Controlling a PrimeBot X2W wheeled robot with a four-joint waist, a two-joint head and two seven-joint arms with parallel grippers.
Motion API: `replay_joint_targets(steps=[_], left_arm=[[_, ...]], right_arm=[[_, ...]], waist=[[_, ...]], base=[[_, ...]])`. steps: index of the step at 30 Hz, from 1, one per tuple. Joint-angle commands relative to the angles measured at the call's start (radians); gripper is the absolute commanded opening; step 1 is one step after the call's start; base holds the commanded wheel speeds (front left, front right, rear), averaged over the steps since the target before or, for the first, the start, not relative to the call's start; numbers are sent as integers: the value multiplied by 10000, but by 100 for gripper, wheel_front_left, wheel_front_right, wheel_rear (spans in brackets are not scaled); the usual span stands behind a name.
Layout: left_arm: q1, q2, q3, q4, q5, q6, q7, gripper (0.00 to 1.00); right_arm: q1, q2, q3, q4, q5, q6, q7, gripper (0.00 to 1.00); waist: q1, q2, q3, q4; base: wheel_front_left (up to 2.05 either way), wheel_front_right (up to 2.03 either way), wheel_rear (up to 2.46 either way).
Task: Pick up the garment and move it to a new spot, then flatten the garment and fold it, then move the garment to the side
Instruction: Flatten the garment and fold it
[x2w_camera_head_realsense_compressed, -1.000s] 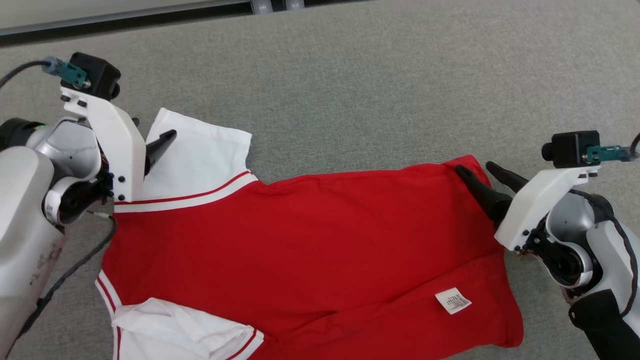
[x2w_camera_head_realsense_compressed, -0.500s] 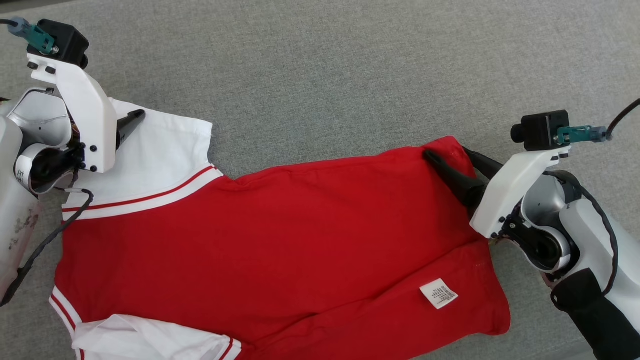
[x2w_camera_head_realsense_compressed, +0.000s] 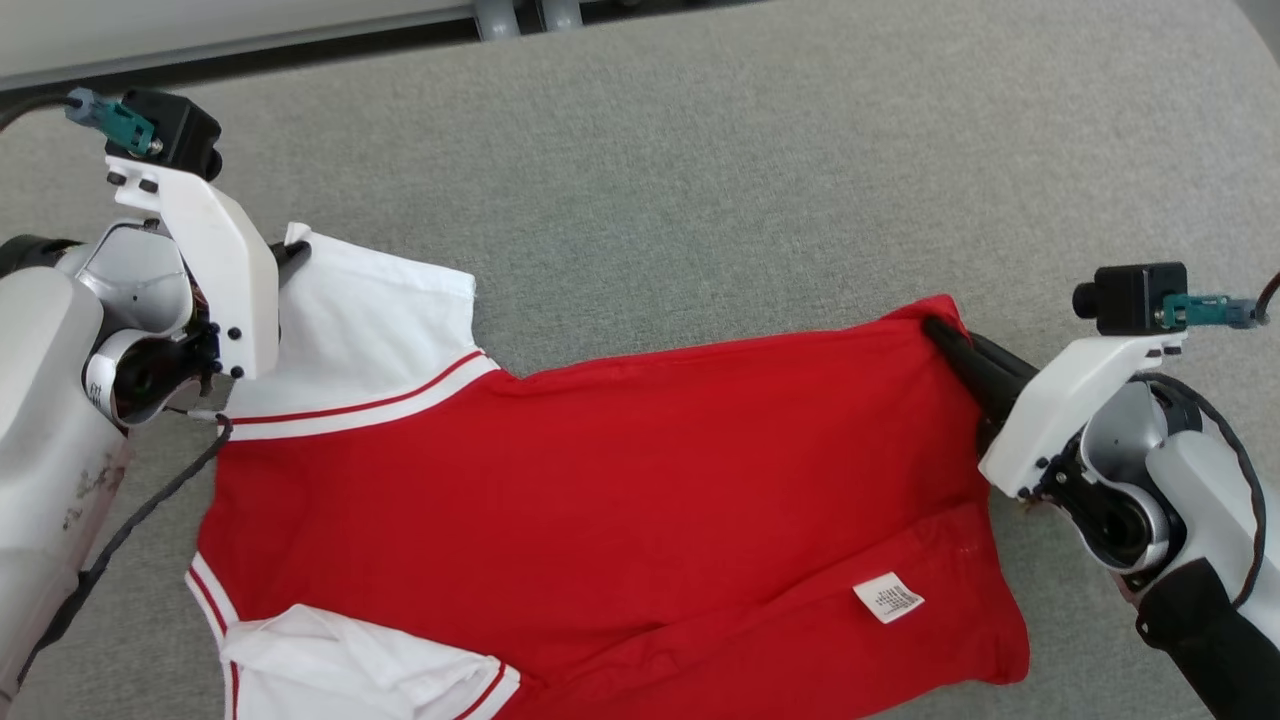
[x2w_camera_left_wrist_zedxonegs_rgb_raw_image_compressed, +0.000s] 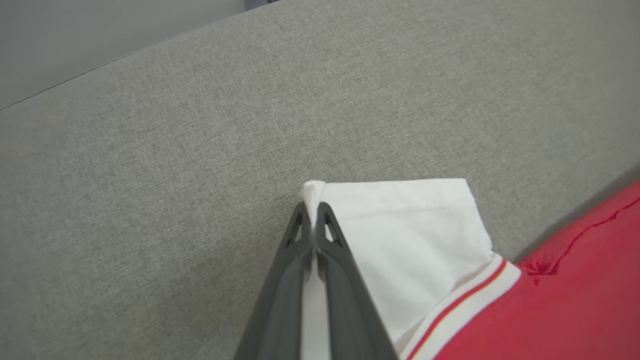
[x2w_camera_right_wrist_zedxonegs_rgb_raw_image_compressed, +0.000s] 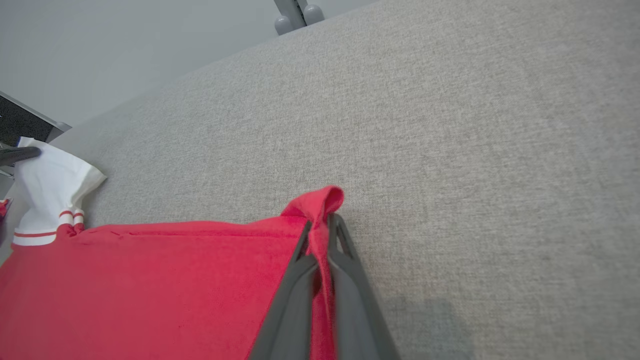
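Item: we list one garment (x2w_camera_head_realsense_compressed: 600, 470), a short-sleeved shirt with a red body. It lies spread on the grey fabric bench (x2w_camera_head_realsense_compressed: 700, 150), reaching from the left side to right of centre in the head view, and its lower part runs off the bottom edge. We count two white sleeves, each joined to the red by white-and-red striped trim. The upper sleeve (x2w_camera_head_realsense_compressed: 370, 310) lies flat at the upper left, and the lower sleeve (x2w_camera_head_realsense_compressed: 340, 670) is crumpled at the lower left. One white care label (x2w_camera_head_realsense_compressed: 888, 598) sits on the red cloth at the lower right. We count two hands. The left hand (x2w_camera_head_realsense_compressed: 290, 255), upper left, has its dark fingers pressed together on the upper sleeve's outer corner. The right hand (x2w_camera_head_realsense_compressed: 945, 335), at the right, is pinched on the red hem corner, which bunches above its fingertips.
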Motion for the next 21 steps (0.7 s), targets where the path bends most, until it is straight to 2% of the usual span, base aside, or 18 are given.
replay_joint_targets(steps=[1, 9, 18, 21], left_arm=[[215, 87, -49, -96, -162, -6, -118, 0], [1187, 551, -348, -1109, -1473, -7, 130, 0], [2373, 1511, -672, -2875, -2813, -8, 1445, 0], [2735, 1696, -670, -3551, -3310, 126, 1897, 0]], right_arm=[[239, -137, 20, 94, 96, 7, -113, 0], [1099, -353, -94, 703, 541, 7, -243, 0], [1787, -691, 92, 872, 821, 7, 118, 0], [1917, -834, 142, 842, 931, 7, 321, 0]], waist=[[0, 0, -549, 359], [0, 0, -1938, 1247], [0, 0, -2936, 1932], [0, 0, -3106, 2075]], base=[[0, 0, 0], [0, 0, 0], [0, 0, 0], [0, 0, 0]])
